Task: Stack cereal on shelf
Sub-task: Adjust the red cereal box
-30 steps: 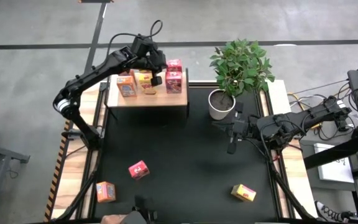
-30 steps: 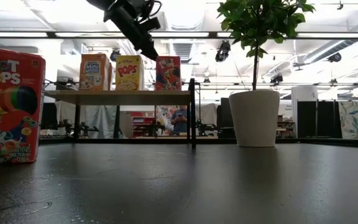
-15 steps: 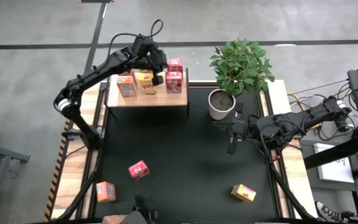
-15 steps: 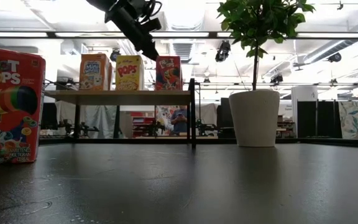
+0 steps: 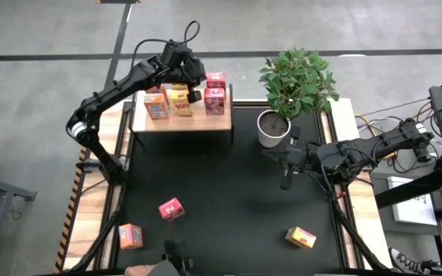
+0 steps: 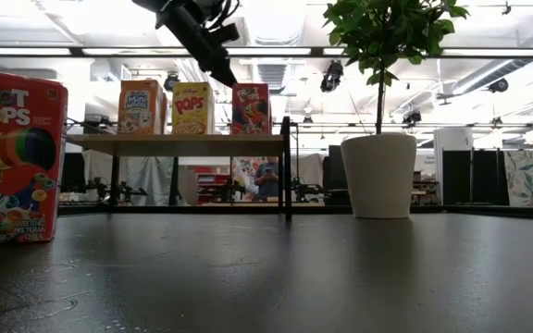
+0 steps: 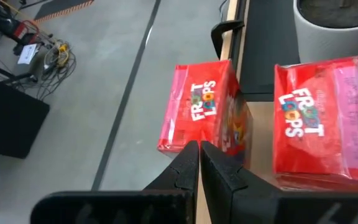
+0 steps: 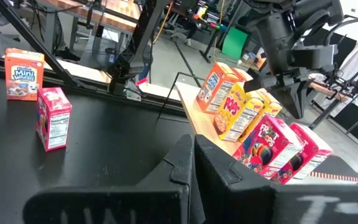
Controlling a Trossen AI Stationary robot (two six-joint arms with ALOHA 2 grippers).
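The left claw hangs above the shelf at the far left of the tabletop, its fingers clenched together with nothing between them. It sits over the middle of the shelf, just above the row of cereal boxes and between the yellow box and the red box. In the left wrist view the fingertips point down at a second red box standing at the shelf's far edge, with the first red box just right of it. An orange box stands at the left end of the row. In the low view these three stand upright side by side on the shelf: orange, yellow, red.

The right claw waits high over the tabletop on the right, near the white pot of the plant; its fingers are also pressed closed and empty.

Other cereal boxes lie loose on the near part of the tabletop, well apart from the shelf: a pink-red one left of centre, an orange one at the near left edge, and a yellow one at the near right. A large red box fills the left of the low view, close to that camera.
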